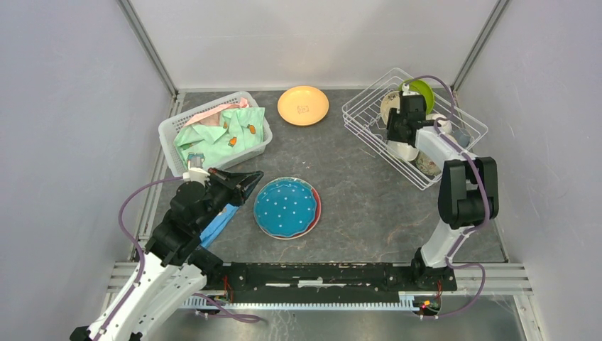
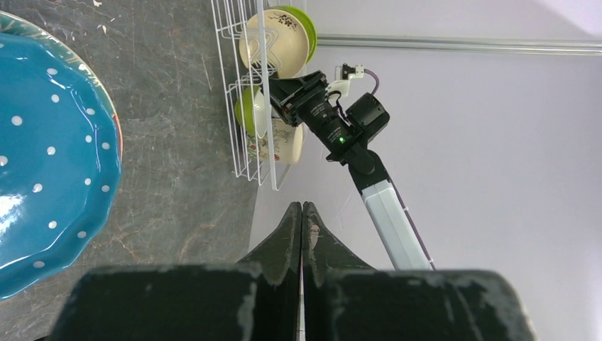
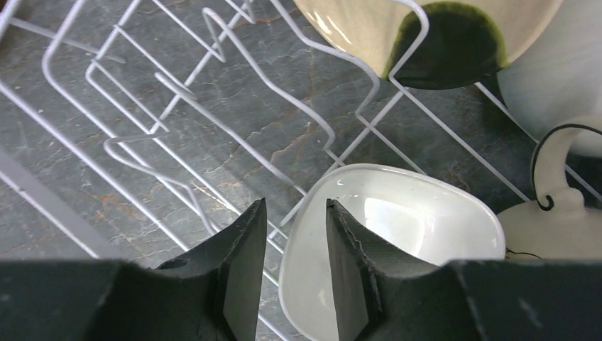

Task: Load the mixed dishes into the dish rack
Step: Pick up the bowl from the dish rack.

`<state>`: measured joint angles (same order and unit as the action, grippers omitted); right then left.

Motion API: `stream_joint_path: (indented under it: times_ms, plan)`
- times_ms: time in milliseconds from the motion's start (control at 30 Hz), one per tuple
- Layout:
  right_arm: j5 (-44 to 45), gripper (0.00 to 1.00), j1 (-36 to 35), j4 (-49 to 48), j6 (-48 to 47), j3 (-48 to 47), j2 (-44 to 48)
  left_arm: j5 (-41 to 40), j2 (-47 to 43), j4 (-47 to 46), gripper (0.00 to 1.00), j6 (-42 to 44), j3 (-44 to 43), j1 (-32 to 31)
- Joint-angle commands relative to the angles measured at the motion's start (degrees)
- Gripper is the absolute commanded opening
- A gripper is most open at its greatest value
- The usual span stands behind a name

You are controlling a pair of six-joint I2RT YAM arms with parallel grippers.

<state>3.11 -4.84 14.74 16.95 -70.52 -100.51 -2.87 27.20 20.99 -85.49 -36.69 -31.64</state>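
**Rack (image 1: 368, 89) part-filled, three plates left on the table (image 1: 369, 206)**

Inside the rack a cream plate (image 1: 389, 106) and a green plate (image 1: 422, 91) stand on edge in the wavy slots, which keeps them upright. The right gripper (image 3: 294, 206) hangs over a white bowl (image 3: 397, 227) lying on the rack floor. Its fingers are spread with the bowl's rim in the gap, not clearly pinching it, probably to set or nudge it. The left gripper (image 2: 301, 209) has its fingers pressed together and empty. It is parked beside the blue plate (image 1: 286, 206), which lies on a red plate (image 1: 317, 207). An orange plate (image 1: 303, 105) lies farther back.
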Motion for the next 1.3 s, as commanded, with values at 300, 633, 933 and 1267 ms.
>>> stream_joint_path:
  times_ms: [300, 633, 933, 1267]
  plan:
    - [6.6, 0.36, -1.2, 6.7, -0.7, -6.9, -5.7, -1.3, -0.9, -0.4, 0.02, -1.2, -0.5, -0.3]
    - [3.2, 0.0, -1.6, 6.4, -2.2, -7.0, -3.2, -1.5, -1.4, -0.4, 0.02, -1.2, -0.3, -0.3]
    - [-7.8, 0.0, 2.3, 1.9, -4.5, -0.5, 6.0, -1.6, -1.6, -0.3, 0.02, -1.2, -0.3, -0.3]
    - [-27.7, 0.0, 7.4, -7.4, -3.3, 2.6, 8.3, -1.6, -0.6, -0.2, 0.02, -1.2, -0.3, -0.3]
